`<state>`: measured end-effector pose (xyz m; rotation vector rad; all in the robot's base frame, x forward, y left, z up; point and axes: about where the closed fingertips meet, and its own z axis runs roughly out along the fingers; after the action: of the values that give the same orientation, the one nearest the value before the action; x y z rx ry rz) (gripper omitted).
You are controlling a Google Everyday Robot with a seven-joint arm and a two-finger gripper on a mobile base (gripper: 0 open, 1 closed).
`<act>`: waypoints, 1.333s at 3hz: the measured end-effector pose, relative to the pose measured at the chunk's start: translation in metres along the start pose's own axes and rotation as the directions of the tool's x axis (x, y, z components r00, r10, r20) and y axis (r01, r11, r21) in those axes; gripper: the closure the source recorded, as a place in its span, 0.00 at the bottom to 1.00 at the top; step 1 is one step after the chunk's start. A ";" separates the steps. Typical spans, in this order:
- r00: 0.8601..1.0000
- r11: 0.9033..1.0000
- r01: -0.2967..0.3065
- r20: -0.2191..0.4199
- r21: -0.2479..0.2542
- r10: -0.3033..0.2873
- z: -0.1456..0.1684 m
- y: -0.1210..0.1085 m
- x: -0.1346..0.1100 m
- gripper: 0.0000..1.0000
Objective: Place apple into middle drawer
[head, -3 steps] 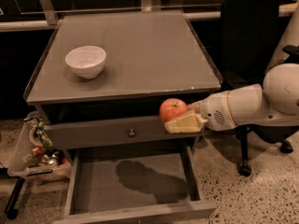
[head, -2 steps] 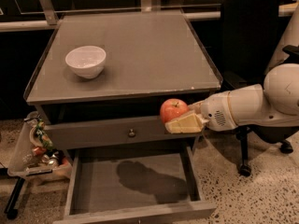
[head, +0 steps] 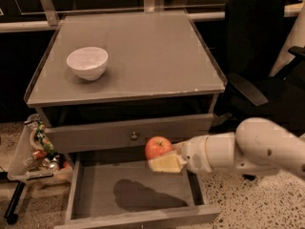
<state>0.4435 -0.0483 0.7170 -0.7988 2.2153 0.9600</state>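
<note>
The red-orange apple (head: 157,147) is held in my gripper (head: 164,157), which reaches in from the right on a white arm. The gripper is shut on the apple, with a cream-coloured finger (head: 165,163) under it. The apple hangs above the open middle drawer (head: 95,187), over its right rear part, just below the drawer front with the round knob (head: 134,136). The drawer floor is bare and carries the arm's shadow.
A white bowl (head: 87,62) stands on the cabinet top (head: 157,56) at the left. A black office chair (head: 259,56) stands right of the cabinet. A clear bin of packets (head: 35,151) sits on the floor at the left.
The gripper with the apple has moved down and a little left, from beside the knobbed drawer front to over the open drawer.
</note>
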 end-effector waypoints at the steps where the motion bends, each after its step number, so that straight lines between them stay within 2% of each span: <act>1: 0.998 0.998 -0.063 -0.015 -0.004 0.063 0.044 -0.001 0.045 1.00; 2: 0.998 0.998 -0.063 -0.015 -0.004 0.063 0.044 -0.001 0.045 1.00; 3: 0.997 0.997 -0.080 -0.025 -0.023 0.079 0.057 -0.004 0.054 1.00; 4: 0.994 0.995 -0.101 -0.044 -0.021 0.100 0.093 -0.016 0.077 1.00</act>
<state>0.4306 -0.0068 0.6036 -0.7303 2.3043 1.0279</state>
